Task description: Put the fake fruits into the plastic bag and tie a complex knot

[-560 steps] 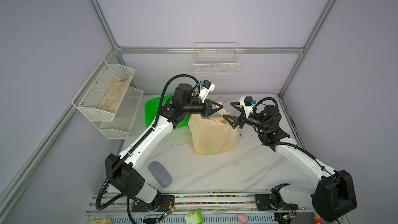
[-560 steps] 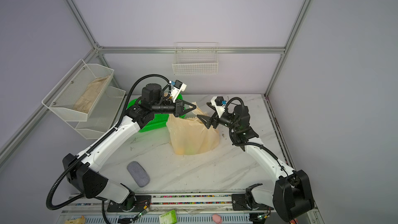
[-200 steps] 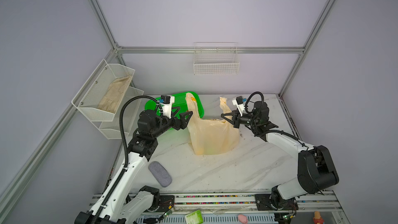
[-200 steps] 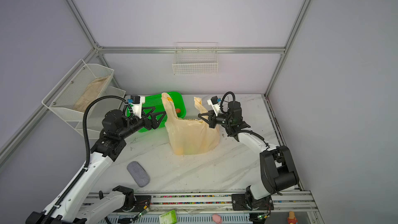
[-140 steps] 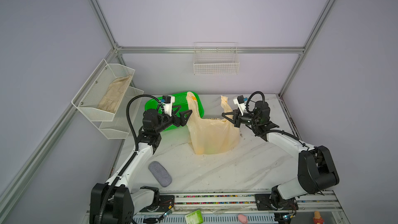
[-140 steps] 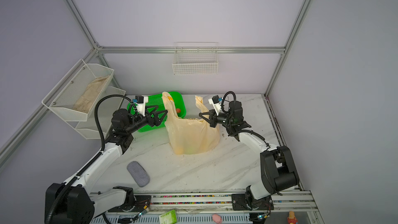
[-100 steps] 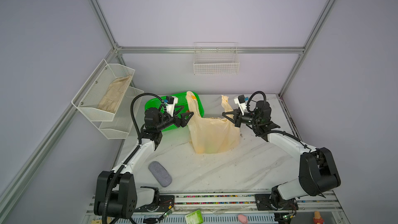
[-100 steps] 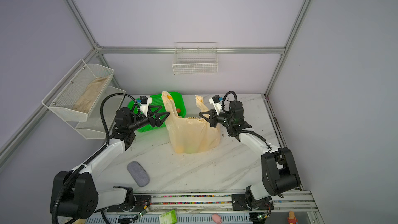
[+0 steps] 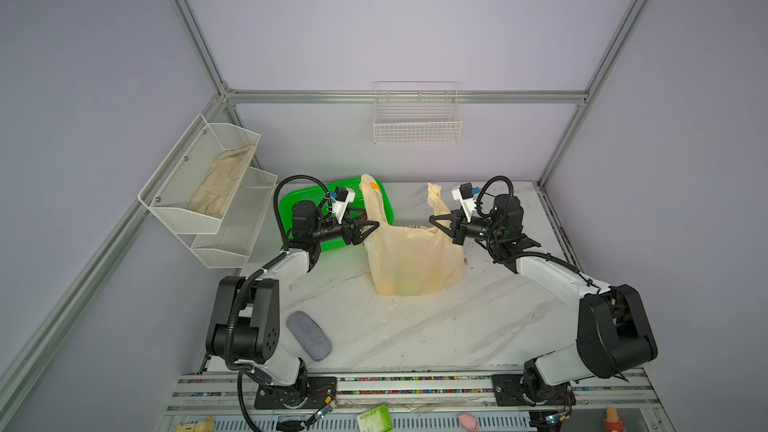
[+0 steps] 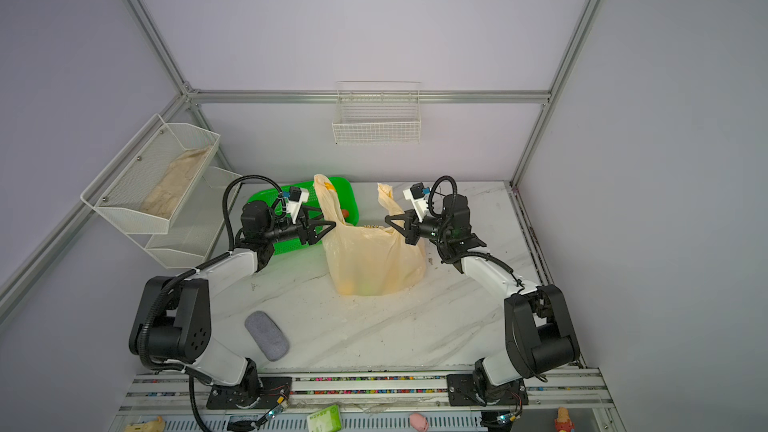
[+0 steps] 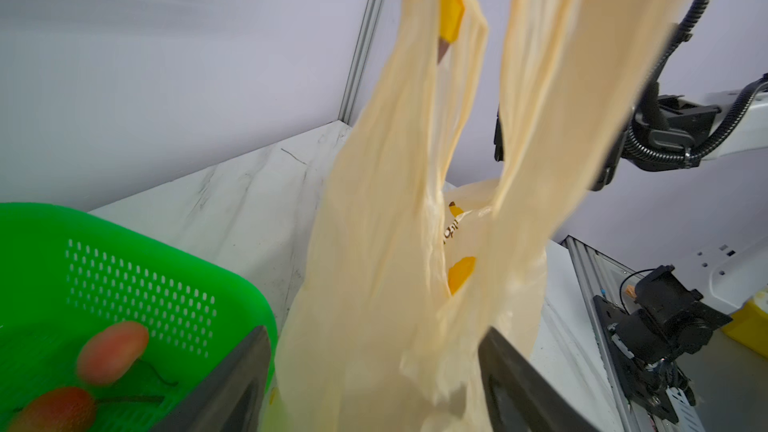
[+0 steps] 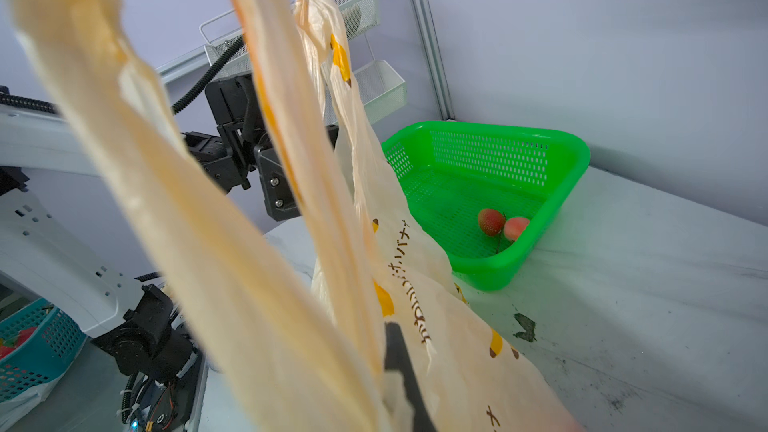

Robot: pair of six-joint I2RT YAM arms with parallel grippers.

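The plastic bag [image 9: 411,259] [image 10: 374,263] stands on the marble table with both handles upright. My left gripper [image 9: 371,227] [image 10: 328,228] is open, and its jaws straddle the base of the left handle [image 11: 374,284] without pinching it. My right gripper [image 9: 434,222] [image 10: 390,220] is shut on the base of the right handle [image 12: 291,284], with one dark finger [image 12: 399,367] showing against the plastic. Two red fake fruits [image 12: 490,221] [image 11: 112,351] lie in a corner of the green basket [image 9: 299,205] [image 12: 540,147]. A yellow-green glow [image 9: 399,284] shows through the bag's bottom.
The green basket [image 10: 266,201] stands directly behind my left gripper. A grey oval pad [image 9: 309,336] lies at the front left. A white two-tier wire shelf [image 9: 208,184] hangs on the left wall and a wire basket [image 9: 417,122] on the back wall.
My left arm has folded back and its gripper has slid right until the bag's left handle stands between its jaws, which have narrowed a little. The right gripper has kept its grip and place.
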